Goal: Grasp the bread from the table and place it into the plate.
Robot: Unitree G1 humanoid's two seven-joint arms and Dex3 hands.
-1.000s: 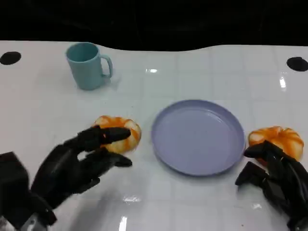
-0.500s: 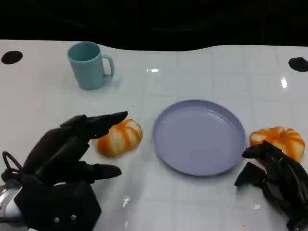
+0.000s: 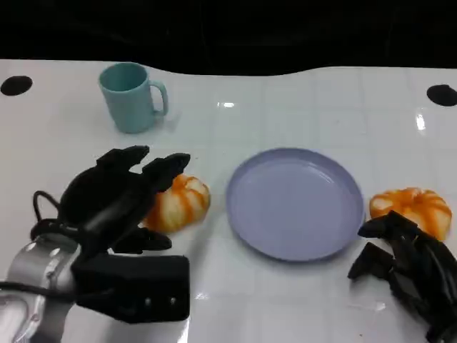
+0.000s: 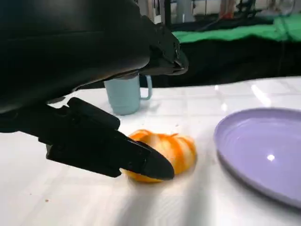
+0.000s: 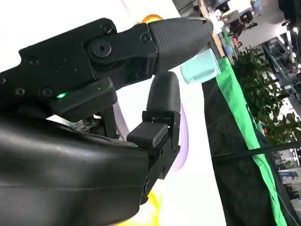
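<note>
Head view, nearest first: left hand low and left of the plate, fingers spread over the near bread, fingertips above its top, not closed round it. Left wrist view: a black finger reaching just in front of that bread, with no firm grip to be seen; touching or a hair apart, cannot tell. Right hand low and right of the plate, fingers loosely curled, apart, holding nothing, just short of a second orange bread. Right wrist view: black fingers held apart with nothing between them, a sliver of lavender plate edge and the teal cup beyond.

Plate lavender, round, flat on the white table, nothing lying in it. Near bread just left of the plate's rim, resting on the table, not touching the plate. Second bread just right of the rim.

Farthest: teal cup behind and left of the plate, upright, handle turned toward the plate side, inside hidden from view.
</note>
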